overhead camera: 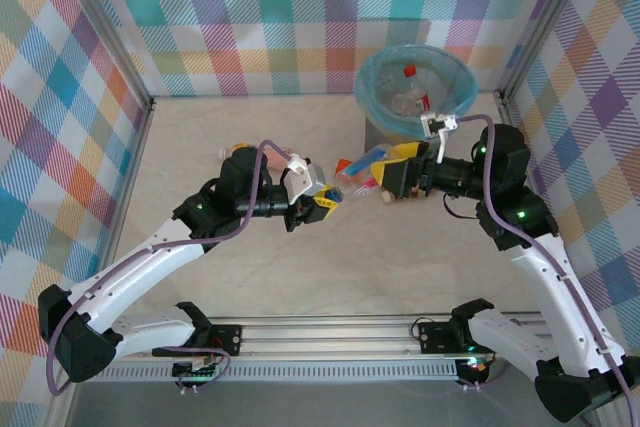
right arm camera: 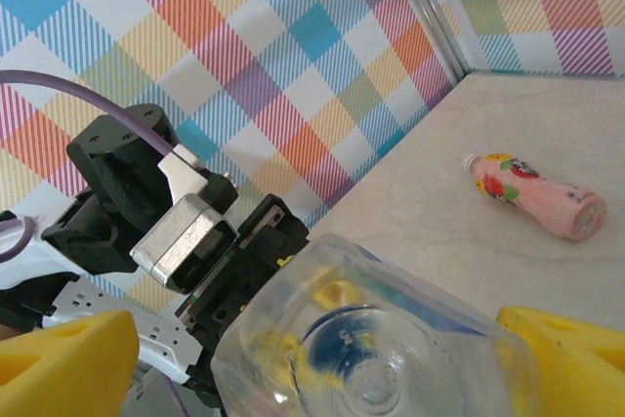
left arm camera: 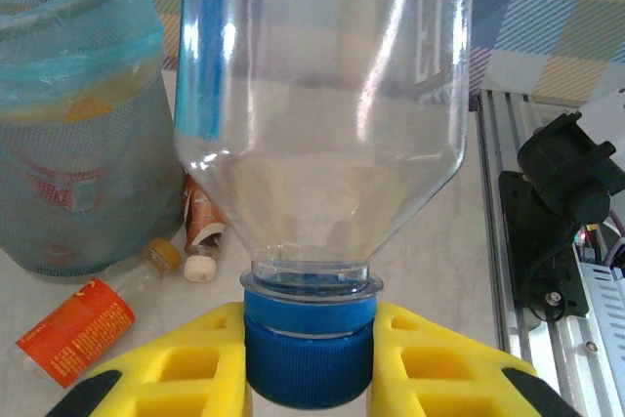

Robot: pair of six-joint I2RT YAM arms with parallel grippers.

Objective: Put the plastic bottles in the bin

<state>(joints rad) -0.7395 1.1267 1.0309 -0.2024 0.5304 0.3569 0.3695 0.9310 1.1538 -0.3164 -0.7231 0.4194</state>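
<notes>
A clear plastic bottle (left arm camera: 322,104) with a blue cap (left arm camera: 308,349) hangs above the table between my two arms. My left gripper (left arm camera: 308,363) is shut on the cap, its yellow fingers (left arm camera: 186,368) pressing both sides. In the top view that gripper (overhead camera: 325,199) faces my right gripper (overhead camera: 392,172). The right gripper (right arm camera: 317,368) is open around the bottle's base (right arm camera: 381,349), with a gap beside the left finger (right arm camera: 63,358). The grey bin (overhead camera: 415,87) with its blue bag stands behind, bottles inside. A pink bottle (right arm camera: 535,192) lies on the table.
More bottles lie at the bin's foot: an orange-labelled one (left arm camera: 78,329) and a brown one (left arm camera: 203,227). The bin (left arm camera: 73,144) is close on the left in the left wrist view. Checked walls enclose the table. A metal rail (overhead camera: 330,332) runs along the near edge.
</notes>
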